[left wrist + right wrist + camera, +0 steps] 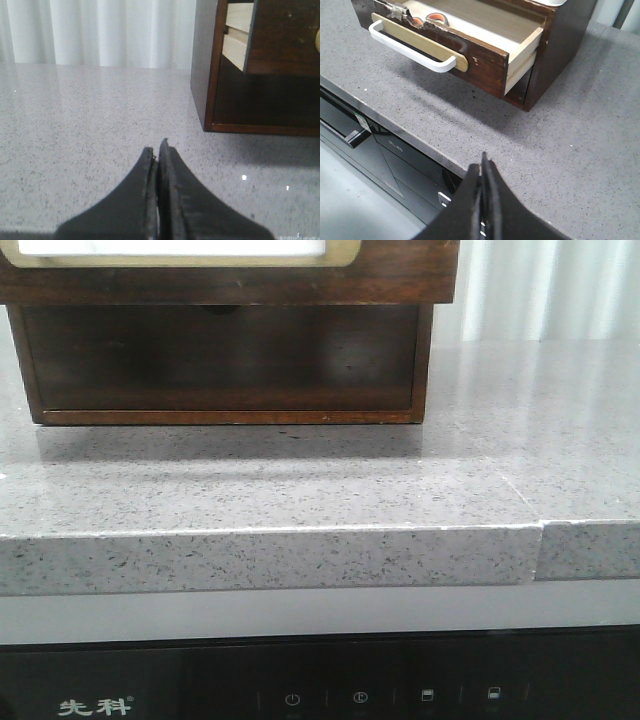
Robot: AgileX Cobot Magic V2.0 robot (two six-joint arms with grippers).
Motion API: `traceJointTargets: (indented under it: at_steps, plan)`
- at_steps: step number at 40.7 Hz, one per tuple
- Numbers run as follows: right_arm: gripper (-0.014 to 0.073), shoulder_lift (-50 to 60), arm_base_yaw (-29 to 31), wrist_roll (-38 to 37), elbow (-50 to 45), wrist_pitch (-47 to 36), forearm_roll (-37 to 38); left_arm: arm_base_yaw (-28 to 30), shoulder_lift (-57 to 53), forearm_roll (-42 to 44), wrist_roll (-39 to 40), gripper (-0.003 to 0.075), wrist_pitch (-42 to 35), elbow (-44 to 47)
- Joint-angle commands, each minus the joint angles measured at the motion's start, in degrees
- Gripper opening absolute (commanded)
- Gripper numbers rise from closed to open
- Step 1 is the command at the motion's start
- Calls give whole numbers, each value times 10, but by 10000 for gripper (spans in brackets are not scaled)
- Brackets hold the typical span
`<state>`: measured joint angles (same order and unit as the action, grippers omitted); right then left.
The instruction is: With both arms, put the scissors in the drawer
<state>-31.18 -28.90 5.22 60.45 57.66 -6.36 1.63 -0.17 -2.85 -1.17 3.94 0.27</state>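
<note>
Your right gripper [482,162] has its fingers pressed together, holding nothing, and hangs well clear of the drawer [485,55]. Your left gripper [158,148] is likewise closed and empty, near the cabinet's [205,75] side. The drawer stands pulled out, and orange-lined loops, likely the scissors [432,19], lie inside at its front. Placement looks done; only closing the drawer seems left.

Surface [300,500]: grey speckled stone look, polished, faint sheen. Cabinet [225,350]: dark brown wood, semi-gloss. Drawer [485,55]: same dark wood front, scuffed and chipped along top edge; pale, matt, unfinished-looking wood sides and bottom. Handle [412,47]: smooth glossy white, on a light wood strip. Left pincer [158,150] and right pincer [483,162]: matt black, slightly rough edges.
</note>
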Motion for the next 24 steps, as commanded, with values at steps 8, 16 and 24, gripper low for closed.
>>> traceJointTargets:
  at_steps: [8, 16, 24]
  plan:
    - [-123, -3, 3, 2, 12, -40, -1, 1, -12, -18, 7, -20, -66, 14]
    - [-123, -3, 3, 2, 12, -40, -1, 1, -12, -18, 7, -20, -66, 14]
    - [-123, -3, 3, 2, 12, -40, -1, -5, -12, -18, 7, -20, -66, 14]
